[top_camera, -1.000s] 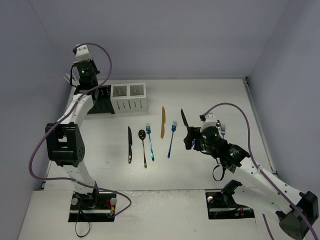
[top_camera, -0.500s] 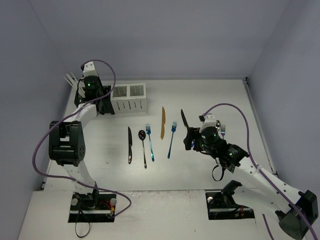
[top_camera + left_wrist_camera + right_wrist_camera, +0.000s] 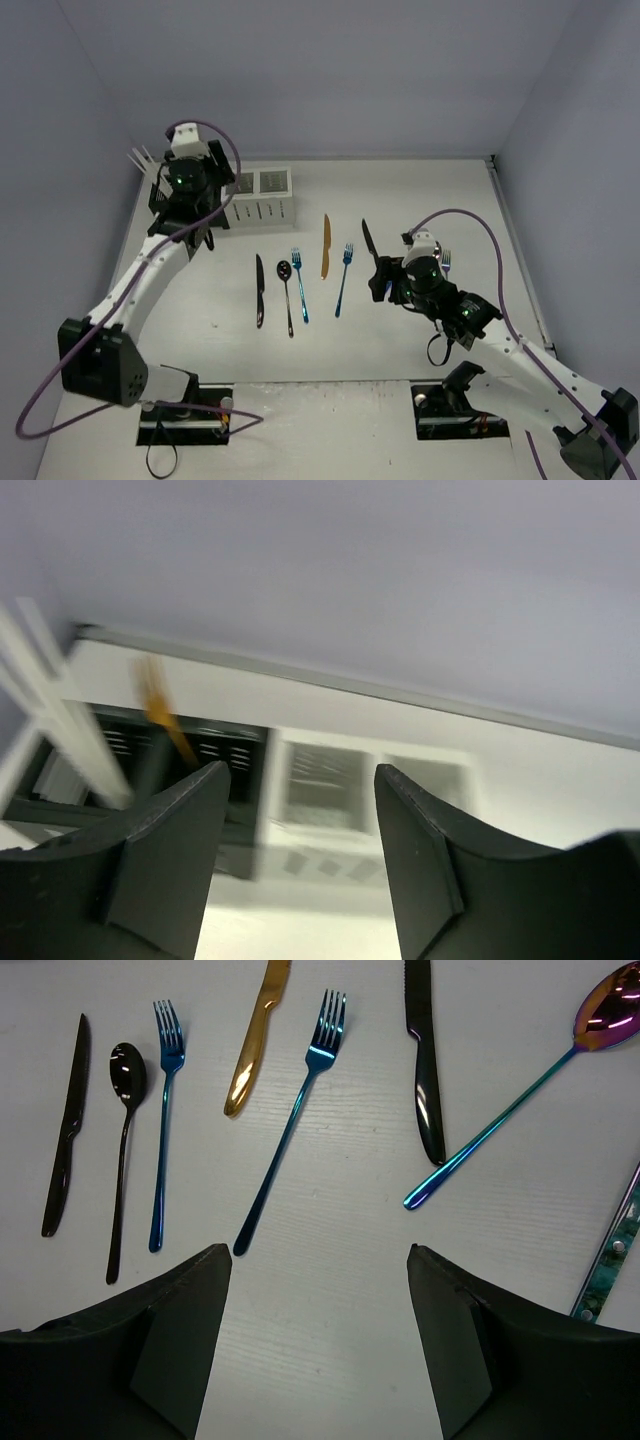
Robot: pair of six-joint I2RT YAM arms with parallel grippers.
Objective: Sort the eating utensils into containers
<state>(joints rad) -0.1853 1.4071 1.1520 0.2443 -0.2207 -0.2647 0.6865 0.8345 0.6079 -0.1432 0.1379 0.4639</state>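
Observation:
My left gripper (image 3: 205, 170) hangs open and empty above the black container (image 3: 215, 748), which stands left of the white container (image 3: 258, 195). A gold utensil (image 3: 158, 712) and pale chopsticks (image 3: 60, 705) stand in the black one. My right gripper (image 3: 318, 1250) is open over bare table with nothing between its fingers. Ahead of it lie a black knife (image 3: 65, 1130), a black spoon (image 3: 125, 1140), a blue fork (image 3: 165, 1120), a gold knife (image 3: 255, 1040), a second blue fork (image 3: 295, 1120), another black knife (image 3: 425, 1070) and an iridescent spoon (image 3: 520, 1100).
An iridescent handle (image 3: 610, 1260) lies at the right edge of the right wrist view. The left arm hides most of the black container in the top view. Grey walls close the table (image 3: 400, 190) at the back and both sides.

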